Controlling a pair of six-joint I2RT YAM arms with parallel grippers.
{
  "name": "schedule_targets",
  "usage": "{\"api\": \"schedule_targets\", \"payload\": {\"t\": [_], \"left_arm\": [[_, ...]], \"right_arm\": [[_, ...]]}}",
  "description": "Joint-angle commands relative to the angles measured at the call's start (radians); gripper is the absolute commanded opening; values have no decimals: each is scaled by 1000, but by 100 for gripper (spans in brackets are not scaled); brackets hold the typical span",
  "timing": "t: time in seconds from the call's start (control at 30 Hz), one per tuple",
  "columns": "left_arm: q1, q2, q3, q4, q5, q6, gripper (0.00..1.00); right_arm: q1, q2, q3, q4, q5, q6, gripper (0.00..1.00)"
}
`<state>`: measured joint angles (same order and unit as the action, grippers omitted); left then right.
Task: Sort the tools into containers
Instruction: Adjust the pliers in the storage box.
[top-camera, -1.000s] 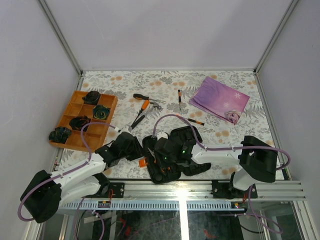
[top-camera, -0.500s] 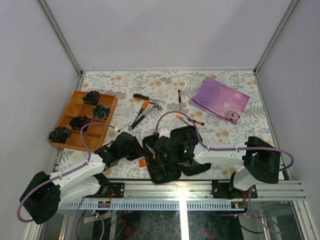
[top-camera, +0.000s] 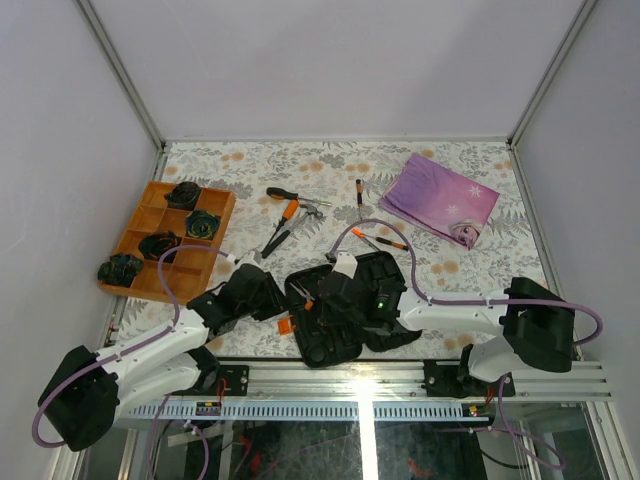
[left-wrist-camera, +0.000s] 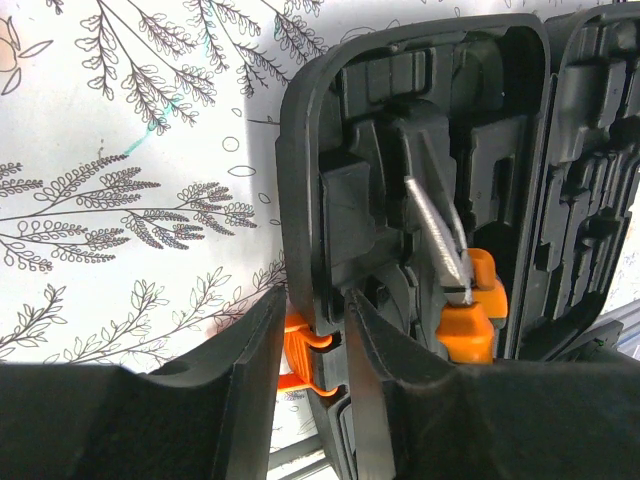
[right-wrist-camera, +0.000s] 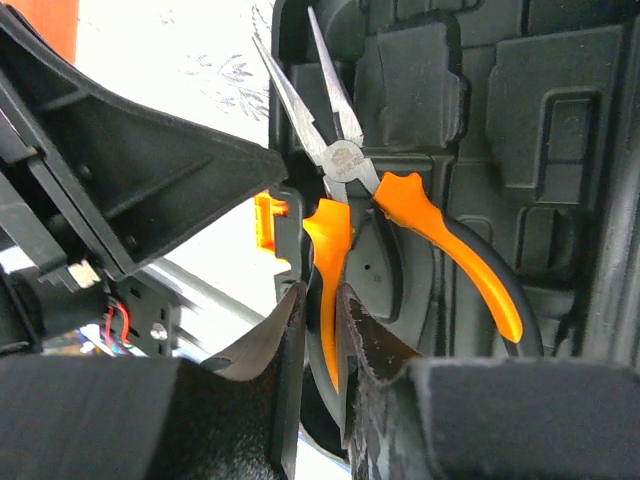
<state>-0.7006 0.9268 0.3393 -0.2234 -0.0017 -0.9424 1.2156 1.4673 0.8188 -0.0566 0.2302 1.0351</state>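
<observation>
The black tool case (top-camera: 330, 345) lies open near the table's front edge. My left gripper (left-wrist-camera: 313, 310) is shut on the case's side wall (left-wrist-camera: 300, 150), straddling it just above the small orange latch (left-wrist-camera: 298, 350). Orange-handled needle-nose pliers (right-wrist-camera: 340, 165) are held up over the case's moulded slots (right-wrist-camera: 520, 120). My right gripper (right-wrist-camera: 322, 300) is shut on one orange handle of these pliers. In the top view the left gripper (top-camera: 278, 305) is at the case's left edge and the right gripper (top-camera: 315, 302) is over the case. Loose tools lie farther back: a screwdriver (top-camera: 283, 194), other pliers (top-camera: 283, 225), a hammer (top-camera: 312, 212).
An orange divided tray (top-camera: 140, 262) holding black coiled lumps stands at the left. A purple cloth (top-camera: 440, 198) lies at the back right. Two more screwdrivers (top-camera: 359, 196) (top-camera: 385, 240) lie between the cloth and the case. A metal rail (top-camera: 400, 375) runs along the near edge.
The right arm has swung to the right and its gripper has risen slightly over the case. Both grippers have narrowed a little. The left arm has stayed in place.
</observation>
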Motion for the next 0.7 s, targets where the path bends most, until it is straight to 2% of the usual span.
{"api": "schedule_targets", "payload": {"t": [0.0, 0.2, 0.33, 0.5, 0.67], "left_arm": [[-7, -13, -9, 4, -13, -6, 29], [-7, -23, -9, -5, -18, -4, 29], [-7, -23, -8, -5, -16, -4, 28], [-8, -19, -10, -1, -17, -4, 29], [-7, -12, -10, 2, -15, -2, 28]], "right_arm": [[2, 2, -2, 135, 37, 145, 0], [4, 66, 30, 137, -12, 187, 0], [3, 99, 41, 130, -29, 194, 5], [4, 85, 40, 128, -29, 166, 27], [4, 39, 54, 54, 30, 61, 35]]}}
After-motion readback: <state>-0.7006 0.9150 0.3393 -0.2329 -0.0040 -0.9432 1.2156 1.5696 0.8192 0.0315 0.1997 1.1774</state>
